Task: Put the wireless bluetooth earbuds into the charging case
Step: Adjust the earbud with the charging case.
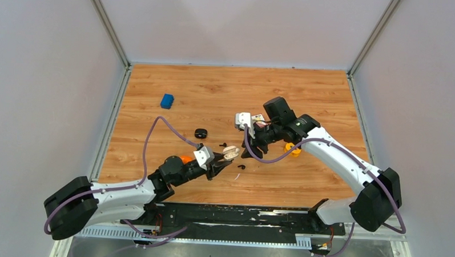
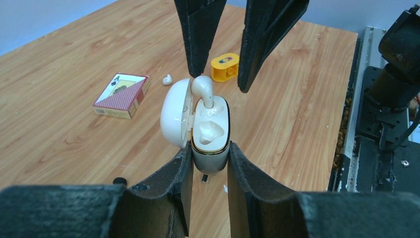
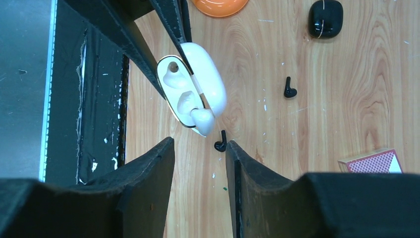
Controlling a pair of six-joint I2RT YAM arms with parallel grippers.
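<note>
Evidently the left gripper (image 2: 209, 153) is clamped on the glossy cream charging case (image 2: 210, 134) by its rounded base, lid swung aside, so the moulded wells face outward. A smooth white earbud (image 2: 202, 89) stands half seated, stem down, just beneath the right gripper (image 2: 219, 82), whose matte black fingers are apart.

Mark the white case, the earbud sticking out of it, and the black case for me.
white case (image 2: 211, 159), left wrist view, lower front of its body.
earbud (image 2: 201, 85), left wrist view, its rounded head.
black case (image 3: 325, 18), right wrist view, middle of its top.
</note>
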